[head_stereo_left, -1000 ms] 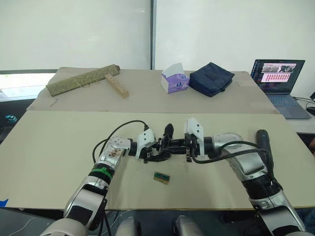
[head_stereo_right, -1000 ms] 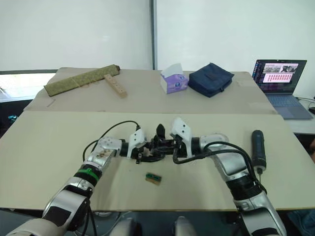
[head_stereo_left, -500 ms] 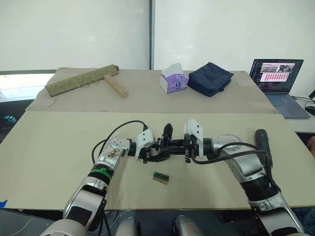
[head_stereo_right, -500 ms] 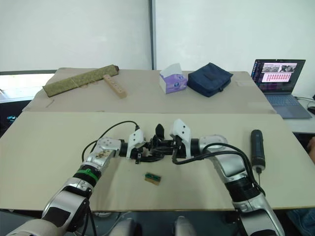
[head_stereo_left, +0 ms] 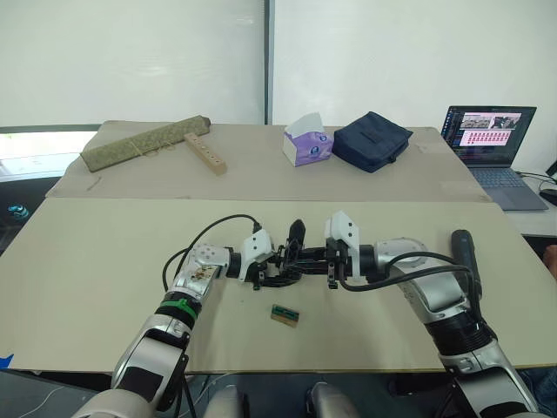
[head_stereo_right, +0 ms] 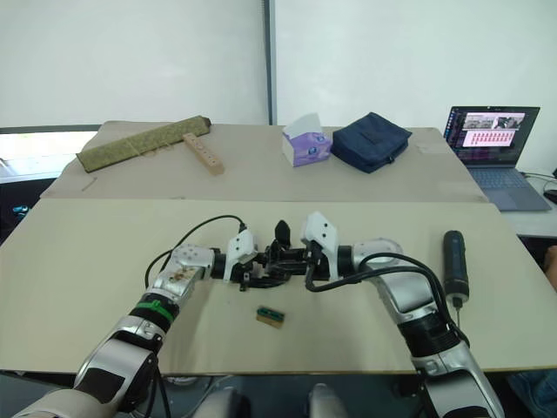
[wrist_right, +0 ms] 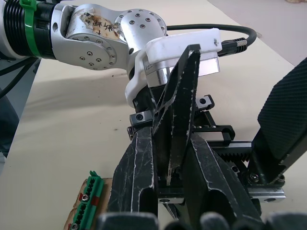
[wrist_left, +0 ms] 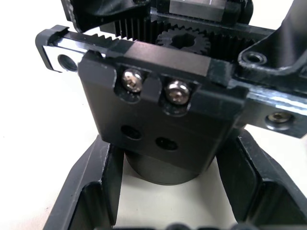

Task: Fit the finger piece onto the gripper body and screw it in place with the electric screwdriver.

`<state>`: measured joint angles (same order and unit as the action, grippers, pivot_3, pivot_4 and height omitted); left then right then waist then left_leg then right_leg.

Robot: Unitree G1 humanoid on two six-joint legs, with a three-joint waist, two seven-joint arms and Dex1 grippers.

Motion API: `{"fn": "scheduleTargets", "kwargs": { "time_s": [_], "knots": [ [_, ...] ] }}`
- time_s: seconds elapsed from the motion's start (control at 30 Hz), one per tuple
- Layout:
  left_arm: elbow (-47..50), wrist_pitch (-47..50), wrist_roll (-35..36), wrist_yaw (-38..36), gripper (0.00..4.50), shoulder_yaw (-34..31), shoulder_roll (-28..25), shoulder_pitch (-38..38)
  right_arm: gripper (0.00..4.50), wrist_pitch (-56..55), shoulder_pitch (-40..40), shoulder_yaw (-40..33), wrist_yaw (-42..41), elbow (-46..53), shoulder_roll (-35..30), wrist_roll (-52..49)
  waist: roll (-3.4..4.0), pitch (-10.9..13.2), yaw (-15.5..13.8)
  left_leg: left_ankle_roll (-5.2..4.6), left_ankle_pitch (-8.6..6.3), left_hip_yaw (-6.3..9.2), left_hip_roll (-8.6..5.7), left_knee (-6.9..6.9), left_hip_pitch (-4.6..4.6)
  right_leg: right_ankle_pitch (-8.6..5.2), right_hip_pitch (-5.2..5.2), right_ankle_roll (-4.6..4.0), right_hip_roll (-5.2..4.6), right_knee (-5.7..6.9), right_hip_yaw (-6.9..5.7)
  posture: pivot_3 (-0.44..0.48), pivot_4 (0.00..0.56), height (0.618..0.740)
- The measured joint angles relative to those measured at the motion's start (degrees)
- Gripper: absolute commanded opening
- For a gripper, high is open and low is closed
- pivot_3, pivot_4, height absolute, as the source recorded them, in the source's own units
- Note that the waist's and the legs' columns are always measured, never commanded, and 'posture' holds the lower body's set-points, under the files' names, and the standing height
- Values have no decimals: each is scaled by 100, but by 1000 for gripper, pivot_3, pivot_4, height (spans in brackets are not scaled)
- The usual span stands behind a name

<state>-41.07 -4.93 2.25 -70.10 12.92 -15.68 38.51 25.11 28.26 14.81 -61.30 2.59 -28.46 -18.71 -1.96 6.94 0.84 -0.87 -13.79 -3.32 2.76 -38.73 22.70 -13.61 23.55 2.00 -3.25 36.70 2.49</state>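
The gripper body (head_stereo_left: pixel 290 263) sits mid-table and serves as the reference for everything else; there are no open containers, only a zipped dark blue pouch (head_stereo_left: pixel 374 139) and a tissue box (head_stereo_left: pixel 306 144) well behind it on the far table. The left gripper (wrist_left: pixel 168 191) has its two black fingers (wrist_left: pixel 96 187) spread around the gripper body's round base, clamping it from both sides. The right gripper (wrist_right: pixel 168 191) meets it from the opposite side, jaws nearly together and pinching the finger piece (wrist_right: pixel 180 105), whose lower end rests against the gripper body's toothed rail. The electric screwdriver (head_stereo_right: pixel 455 264) lies well off to the gripper body's right. A small green-and-brown block (head_stereo_left: pixel 285 314) lies just in front of it.
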Motion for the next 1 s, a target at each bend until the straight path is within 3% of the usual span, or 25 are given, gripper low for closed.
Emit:
{"fn": "scheduleTargets", "kwargs": {
  "time_s": [0.23,0.3,0.6,0.73,0.87,0.9,1.0],
  "knots": [
    [11,-5,4,-3,2278,-2,1,-8,351,-382,-44,-77,-73,-78,94,-10,0,2,0,0,0,0,0,1,2,0,3,0,0,-1,0,0,150,740],
    [14,-10,6,-1,2278,-4,4,-7,1412,-484,-84,-150,-110,-74,114,-50,0,3,-1,0,0,0,0,1,8,0,8,0,0,-1,0,0,150,740],
    [23,-44,13,56,2278,-21,62,-4,4458,-1081,-241,-311,-420,-79,355,-261,-3,7,-16,0,1,-1,-3,-8,51,3,51,2,-1,5,2,0,150,740],
    [-6,-52,13,83,2278,-25,89,-3,4458,-1212,-265,-429,-506,-78,300,-292,-3,7,-27,0,1,-1,-3,-8,50,3,51,2,-2,5,2,0,150,740],
    [-72,28,14,205,4228,-52,143,26,4500,-1266,-403,-595,-621,-35,238,-453,-3,8,-46,0,1,0,-3,-9,50,3,50,2,-2,4,2,0,150,740],
    [-76,37,14,228,4440,-52,156,33,4500,-1271,-441,-665,-634,11,239,-529,-3,8,-47,0,1,-1,-3,-9,50,3,50,2,-2,5,3,0,150,740],
    [-83,31,13,314,4440,-61,156,41,4500,-1311,-460,-839,-676,242,245,-770,-2,8,-35,0,1,0,-3,-9,49,4,51,2,-1,6,3,0,150,740]
  ]
}}
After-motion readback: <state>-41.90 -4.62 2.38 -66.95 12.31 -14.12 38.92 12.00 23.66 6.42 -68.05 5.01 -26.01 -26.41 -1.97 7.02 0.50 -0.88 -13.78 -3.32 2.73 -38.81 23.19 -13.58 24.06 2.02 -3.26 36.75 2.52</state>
